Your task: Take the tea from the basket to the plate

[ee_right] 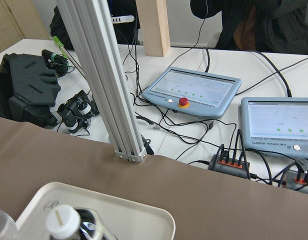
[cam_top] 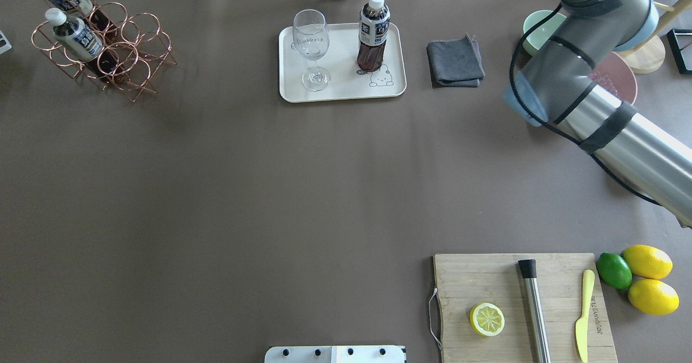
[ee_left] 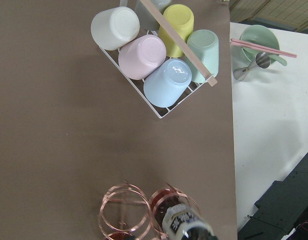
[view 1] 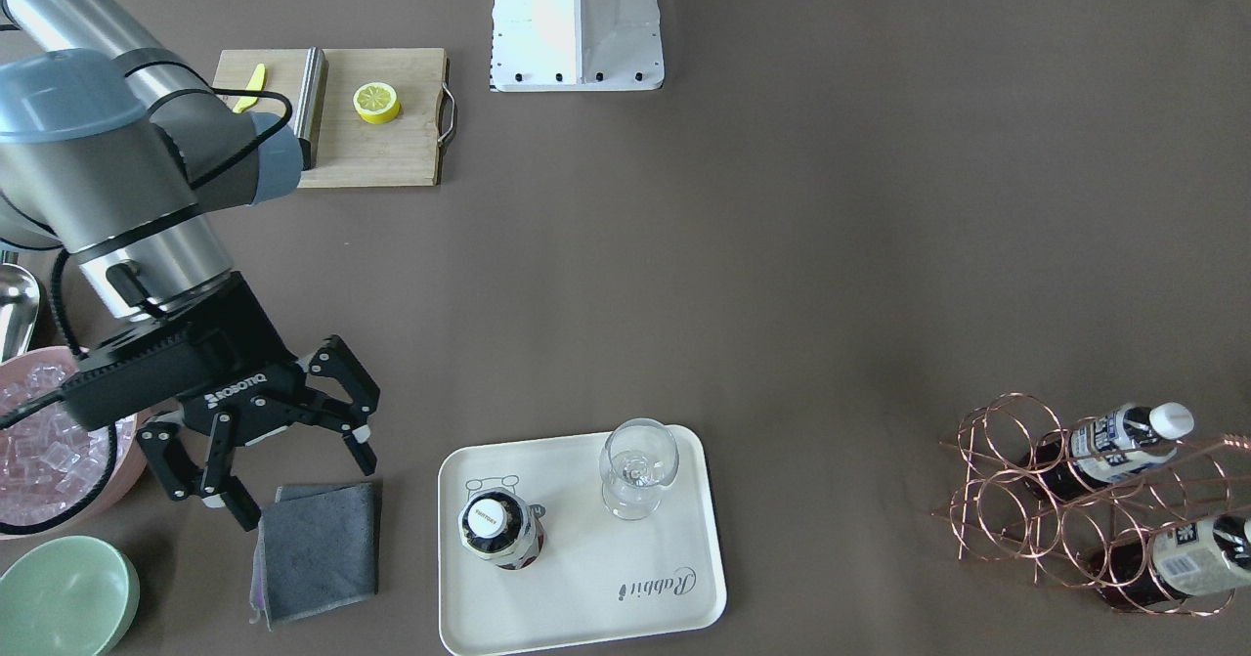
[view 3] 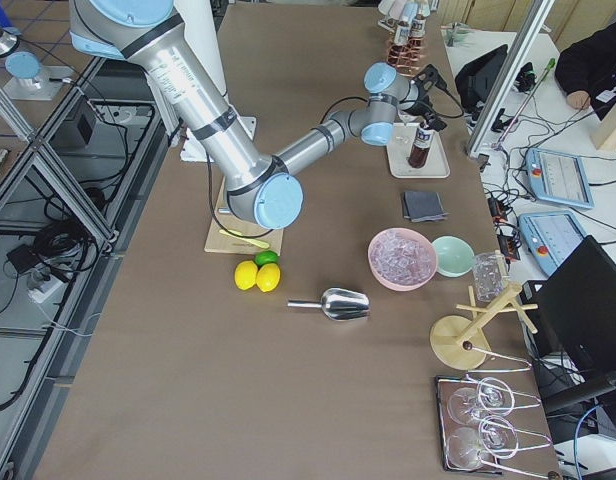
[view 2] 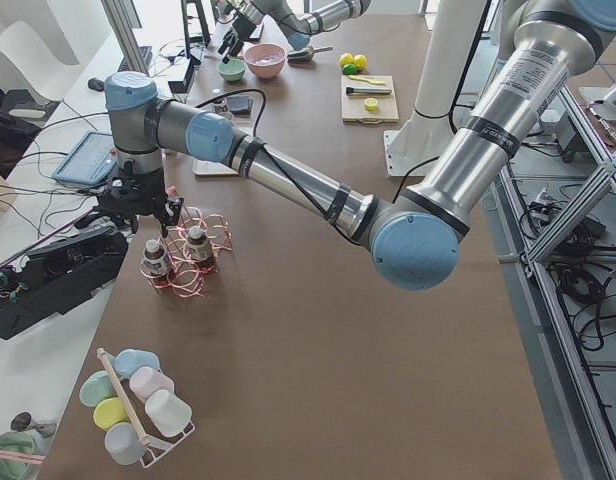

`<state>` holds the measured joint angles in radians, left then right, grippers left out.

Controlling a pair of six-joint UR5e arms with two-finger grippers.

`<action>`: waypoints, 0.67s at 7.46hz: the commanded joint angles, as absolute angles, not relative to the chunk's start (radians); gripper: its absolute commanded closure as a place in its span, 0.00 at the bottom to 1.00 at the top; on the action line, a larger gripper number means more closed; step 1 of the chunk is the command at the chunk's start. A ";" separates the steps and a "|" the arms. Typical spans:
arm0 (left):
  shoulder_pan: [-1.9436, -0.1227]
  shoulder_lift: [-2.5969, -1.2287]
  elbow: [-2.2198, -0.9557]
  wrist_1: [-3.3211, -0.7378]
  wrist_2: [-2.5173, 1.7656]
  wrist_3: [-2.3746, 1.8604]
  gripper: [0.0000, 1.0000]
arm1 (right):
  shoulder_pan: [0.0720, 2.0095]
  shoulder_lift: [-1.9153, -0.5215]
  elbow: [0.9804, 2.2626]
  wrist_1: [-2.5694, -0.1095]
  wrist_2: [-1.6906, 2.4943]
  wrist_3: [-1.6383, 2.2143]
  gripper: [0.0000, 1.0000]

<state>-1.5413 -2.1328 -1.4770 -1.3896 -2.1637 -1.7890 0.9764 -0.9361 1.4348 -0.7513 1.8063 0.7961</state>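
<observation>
One tea bottle (view 1: 500, 529) stands upright on the cream plate (view 1: 586, 588), next to a stemmed glass (view 1: 635, 465); it also shows in the overhead view (cam_top: 373, 33). Two more tea bottles (cam_top: 73, 34) lie in the copper wire basket (cam_top: 135, 54) at the table's far left corner. My right gripper (view 1: 293, 475) is open and empty, above the grey cloth, apart from the plate. My left gripper (view 2: 140, 205) hangs just above the basket (view 2: 193, 265); it is about half open. The left wrist view looks down on a bottle (ee_left: 186, 225) in the basket's rings.
A grey cloth (view 1: 318, 548) lies beside the plate. A mint bowl (view 1: 64, 597) and a pink bowl of ice (view 1: 49, 441) sit beyond it. A wooden cutting board (cam_top: 519, 303) holds a lemon half, a steel bar and a yellow knife. A rack of cups (ee_left: 154, 55) stands near the basket.
</observation>
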 commanded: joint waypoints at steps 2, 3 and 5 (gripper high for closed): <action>-1.537 -2.115 -1.497 -1.390 -2.158 -1.769 0.02 | 1.166 -1.122 1.453 -0.813 2.202 0.706 0.00; -1.537 -2.096 -1.515 -1.391 -2.158 -1.767 0.02 | 1.178 -1.150 1.454 -0.837 2.236 0.700 0.00; -1.537 -2.059 -1.552 -1.417 -2.166 -1.769 0.02 | 1.206 -1.215 1.456 -0.912 2.310 0.643 0.01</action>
